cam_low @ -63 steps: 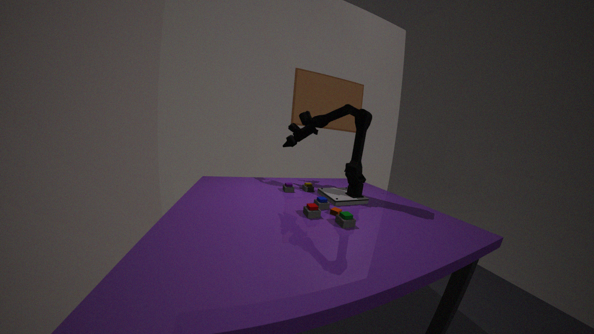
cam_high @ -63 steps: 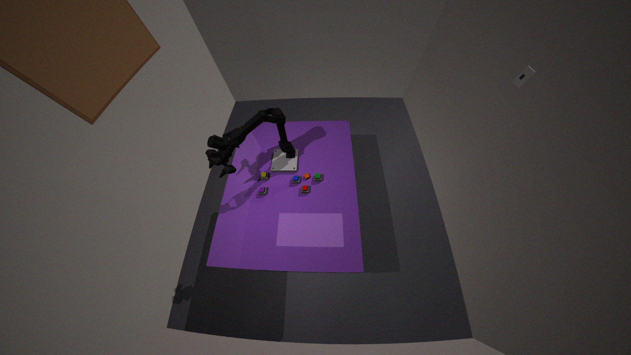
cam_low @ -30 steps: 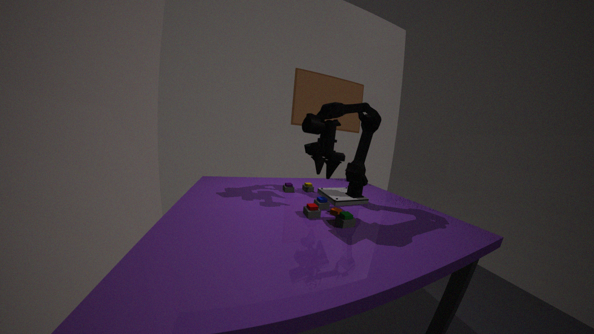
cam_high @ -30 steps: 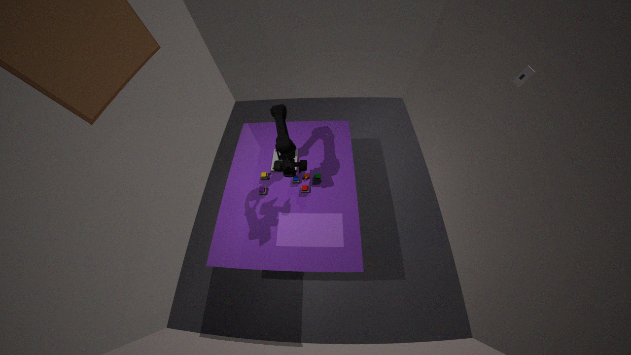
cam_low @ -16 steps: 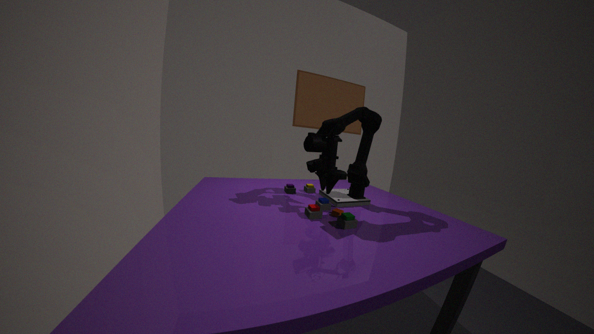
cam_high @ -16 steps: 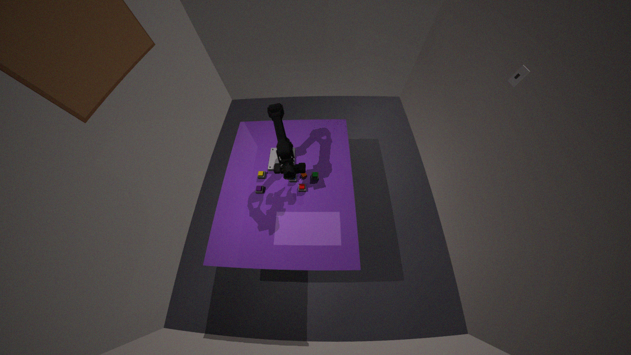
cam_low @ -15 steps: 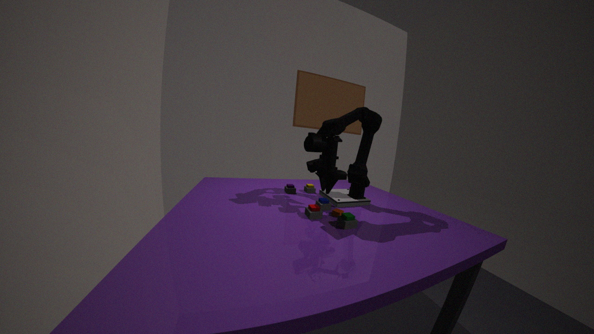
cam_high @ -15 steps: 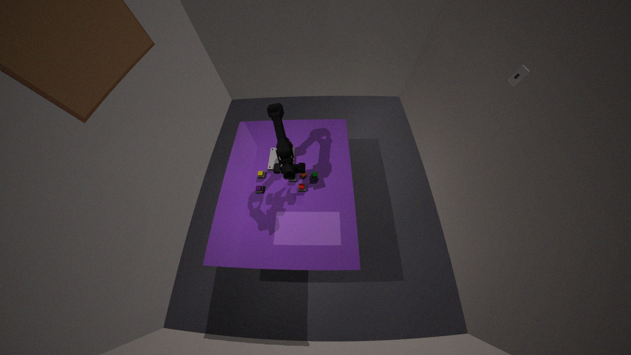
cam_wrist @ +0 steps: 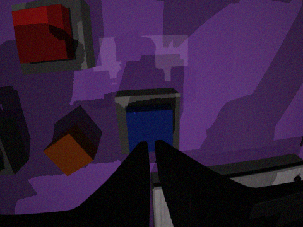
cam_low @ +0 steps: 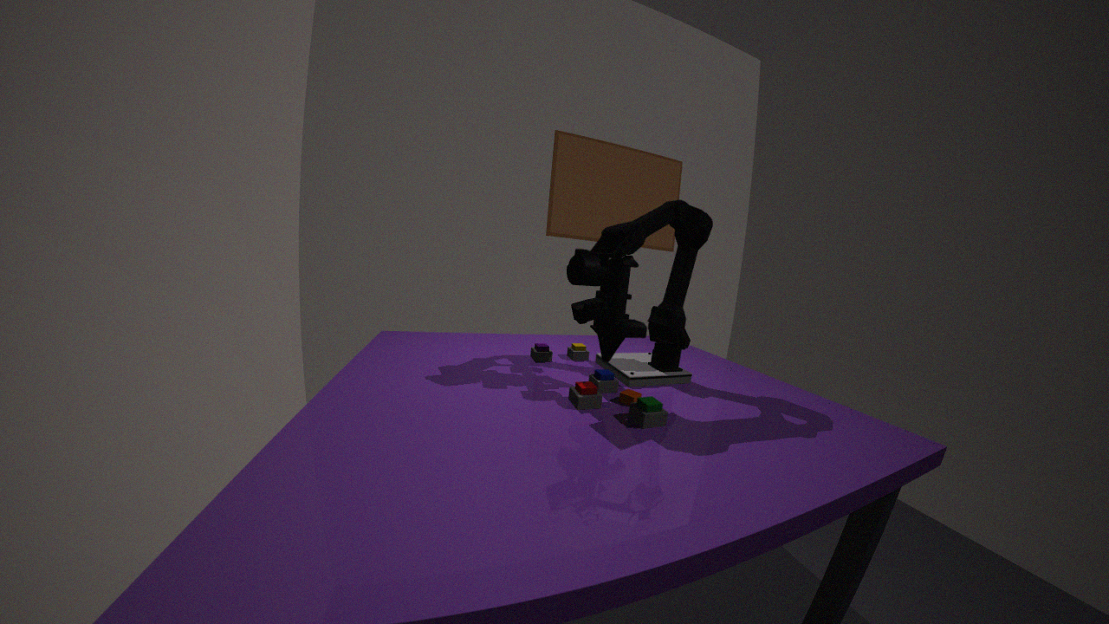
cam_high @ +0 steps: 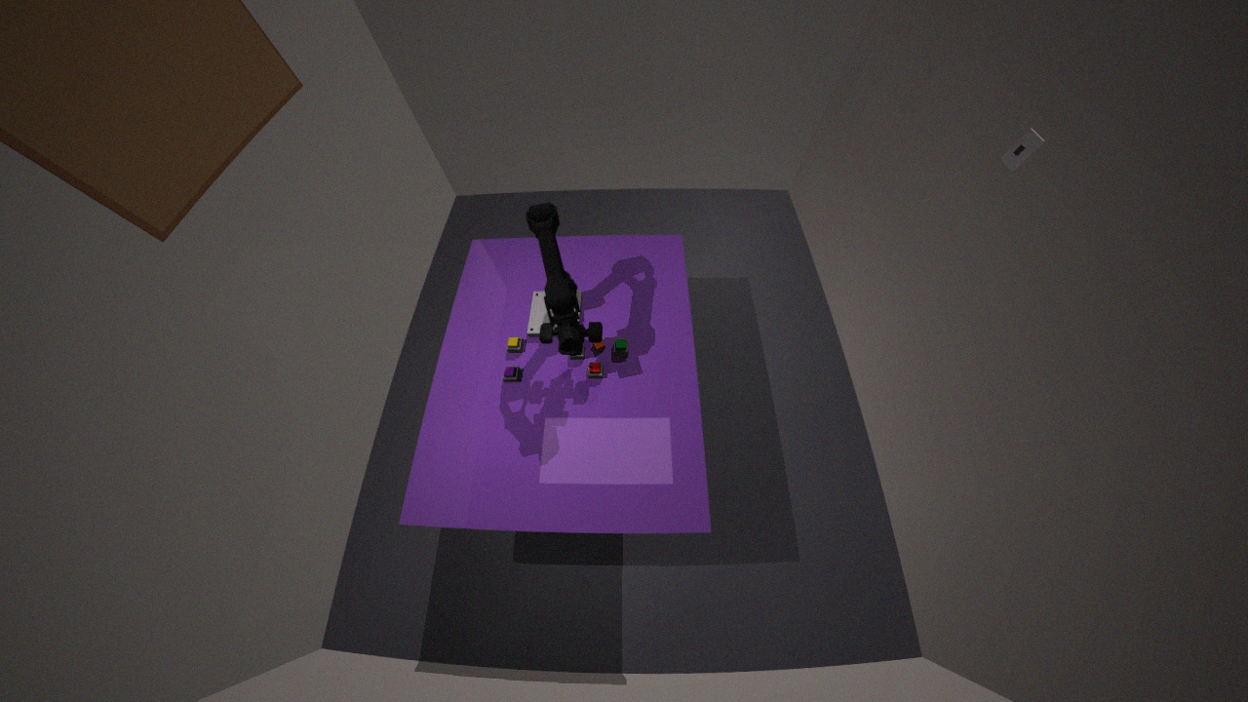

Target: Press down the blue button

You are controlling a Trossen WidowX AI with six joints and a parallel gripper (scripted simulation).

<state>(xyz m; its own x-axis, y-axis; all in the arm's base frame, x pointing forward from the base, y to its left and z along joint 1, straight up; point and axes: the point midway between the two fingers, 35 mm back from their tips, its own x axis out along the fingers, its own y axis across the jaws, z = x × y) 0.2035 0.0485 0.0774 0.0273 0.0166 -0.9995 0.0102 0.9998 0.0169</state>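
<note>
The blue button [cam_low: 604,374] [cam_wrist: 149,126], a blue cap on a grey base, stands near the front corner of the robot's base plate. In the top view the arm hides its cap. My gripper [cam_wrist: 151,148] [cam_low: 606,360] is shut with nothing between the fingers; a narrow gap shows between the tips. It points down, and its tips overlap the near part of the blue cap in the wrist view. The exterior view shows the tips a little above the cap. The cap stands up from its base there.
The red button [cam_high: 595,368] [cam_low: 586,387] [cam_wrist: 41,34], orange block [cam_high: 599,346] [cam_low: 629,397] [cam_wrist: 69,154] and green button [cam_high: 620,345] [cam_low: 650,405] stand near the blue one. The yellow button [cam_high: 514,342] [cam_low: 578,347] and purple button [cam_high: 511,372] [cam_low: 541,347] stand farther off. The white base plate [cam_high: 537,312] [cam_wrist: 281,174] is close behind.
</note>
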